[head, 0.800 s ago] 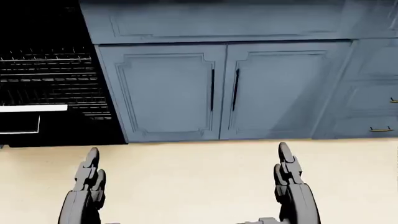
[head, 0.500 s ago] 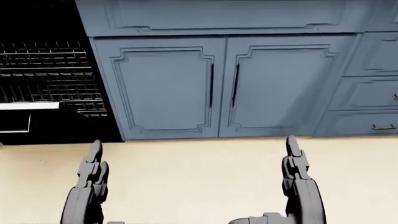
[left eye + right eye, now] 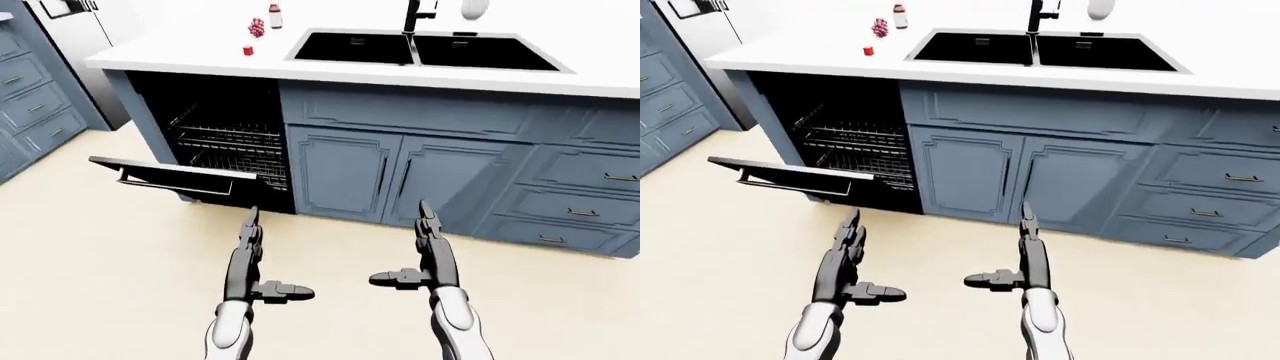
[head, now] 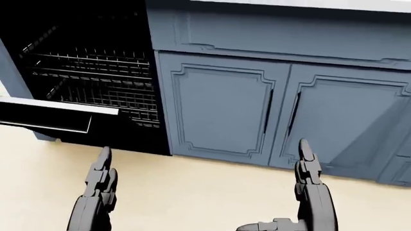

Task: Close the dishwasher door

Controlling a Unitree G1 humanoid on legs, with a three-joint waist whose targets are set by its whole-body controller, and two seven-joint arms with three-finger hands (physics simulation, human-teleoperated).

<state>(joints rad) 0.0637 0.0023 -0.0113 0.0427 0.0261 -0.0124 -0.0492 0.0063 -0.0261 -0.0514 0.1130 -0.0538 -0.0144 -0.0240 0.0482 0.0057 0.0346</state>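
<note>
Dishwasher door [image 3: 175,175] partly open; left hand [image 3: 252,259] and right hand [image 3: 425,251] open-fingered, well short of it

Your camera has swung left in the head view: the open dishwasher [image 4: 83,82] now fills more of the upper left, its lowered door [image 4: 58,117] shows farther in, and the double cabinet doors [image 4: 283,115] have slid right

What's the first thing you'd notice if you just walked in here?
The open dishwasher door hanging tilted out at the left-eye view's left, with wire racks in the dark hollow behind it. Lower down, the left robot hand and right robot hand point forward over the floor, open and empty. Up top, a black sink sits in the white counter.
</note>
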